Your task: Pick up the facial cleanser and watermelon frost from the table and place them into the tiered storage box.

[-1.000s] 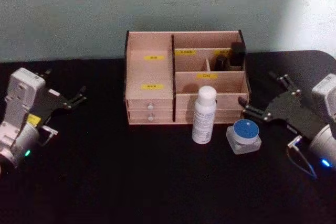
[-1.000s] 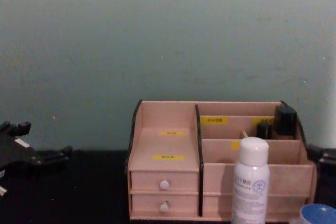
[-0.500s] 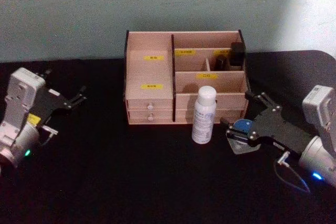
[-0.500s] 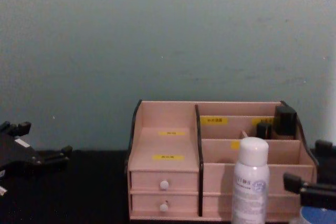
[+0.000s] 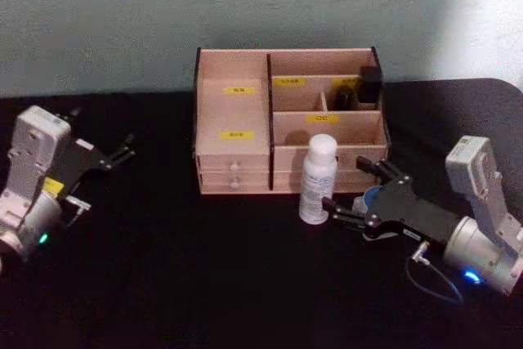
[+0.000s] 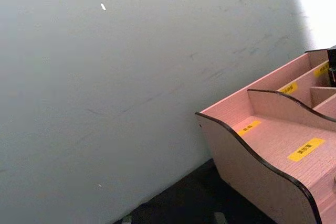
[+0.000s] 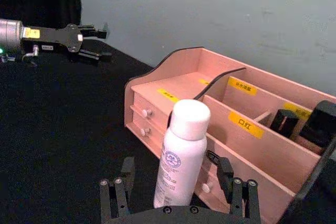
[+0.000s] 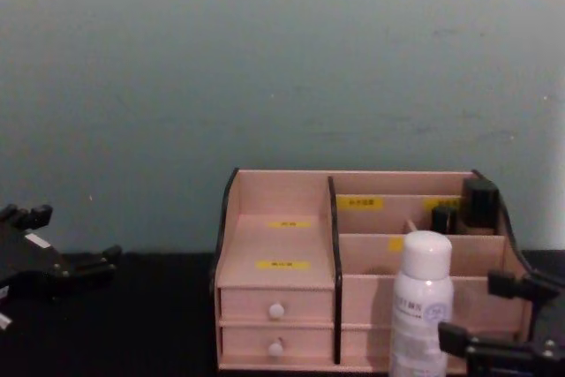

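Spreading wide, the right pincer point(image 5: 343, 183) is framing the upright white bottle point(image 5: 317, 179) between its fingers without gripping it. A blue-lidded jar point(image 5: 373, 196) is sitting beneath that pincer on the tabletop point(image 5: 204, 284), mostly hidden. Just beyond the fingertips, the tiered storage box point(image 5: 233, 112) is holding two dark items point(image 5: 370, 83) in its rear compartment. The left pincer point(image 5: 122, 149) is idling well apart, fingers parted.

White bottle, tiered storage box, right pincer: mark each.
white bottle point(image 5: 315, 187), head view, on its body.
tiered storage box point(image 5: 234, 112), head view, on its left stepped panel.
right pincer point(image 5: 343, 182), head view, midway between its fingertips.
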